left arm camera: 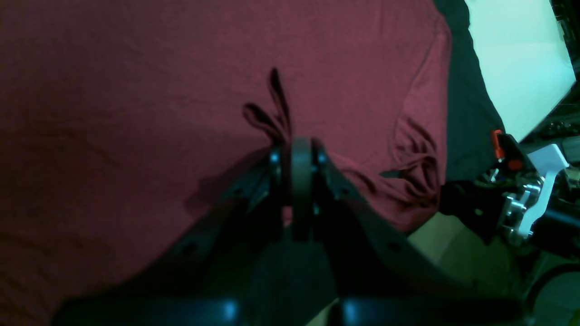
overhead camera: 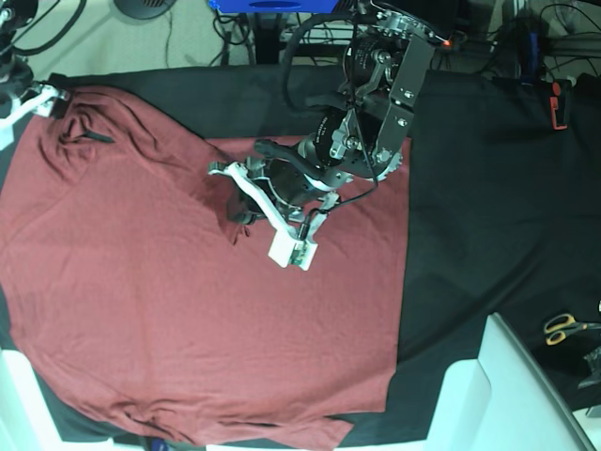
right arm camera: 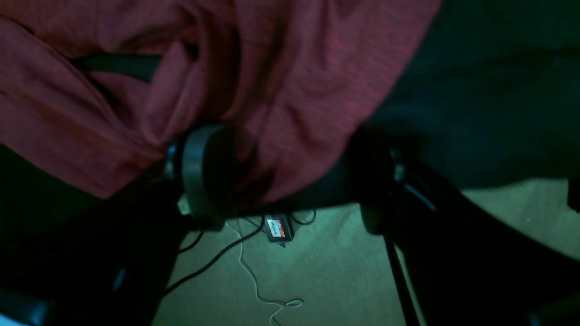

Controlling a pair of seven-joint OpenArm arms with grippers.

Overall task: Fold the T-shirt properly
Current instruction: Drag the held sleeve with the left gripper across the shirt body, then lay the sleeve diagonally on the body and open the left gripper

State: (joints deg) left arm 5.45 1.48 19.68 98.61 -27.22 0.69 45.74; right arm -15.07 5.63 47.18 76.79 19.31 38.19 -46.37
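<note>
**Inspector:** Your left gripper [left arm camera: 301,190] is clamped tight on a pinch of the T-shirt [overhead camera: 169,282] near its middle. Your right gripper [right arm camera: 290,181] stands wide, cloth draped between the fingers at the far left corner of the table [overhead camera: 470,169].

**Operator:** Handling?

**Inspector:** Thin, soft and limp, I judge; take hems or shoulder seams, not mid-panel. The sleeves and collar are hard to make out; the near hem runs out of frame.

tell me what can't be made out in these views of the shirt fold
- Base view: the right gripper is cut off by the left edge.
- Base view: the left gripper hides the pinch point on the T-shirt.
- Right wrist view: the T-shirt's edge lies between the fingers; dim, grip unclear.
- Left wrist view: dark, blurred foreground.
</note>
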